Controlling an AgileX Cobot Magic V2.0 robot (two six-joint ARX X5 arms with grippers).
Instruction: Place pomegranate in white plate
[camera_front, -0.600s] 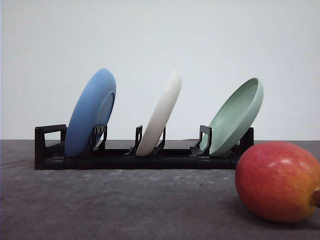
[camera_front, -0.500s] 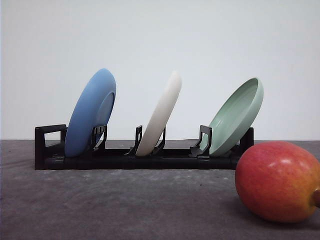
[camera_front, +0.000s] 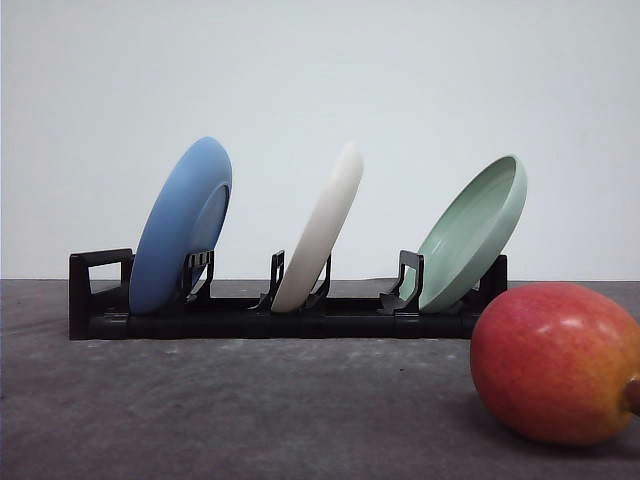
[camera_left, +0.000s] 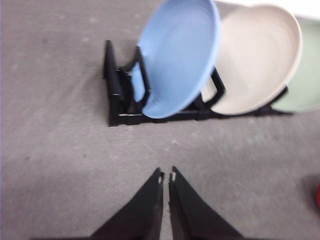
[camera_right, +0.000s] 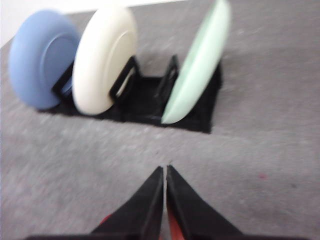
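The pomegranate (camera_front: 555, 365), red fading to orange, lies on the dark table at the front right. The white plate (camera_front: 325, 225) stands on edge in the middle slot of a black rack (camera_front: 250, 320). In the left wrist view my left gripper (camera_left: 166, 176) is shut and empty above bare table, short of the rack, with the white plate (camera_left: 255, 60) beyond it and a red sliver of the pomegranate (camera_left: 317, 196) at the frame edge. My right gripper (camera_right: 164, 171) is shut and empty. Red of the pomegranate (camera_right: 106, 220) shows just behind its fingers, and the white plate (camera_right: 102, 60) stands farther off.
A blue plate (camera_front: 180, 225) leans in the rack's left slot and a pale green plate (camera_front: 470, 235) in its right slot. The grey mat (camera_front: 250, 410) stretches open in front of the rack. A plain white wall stands behind.
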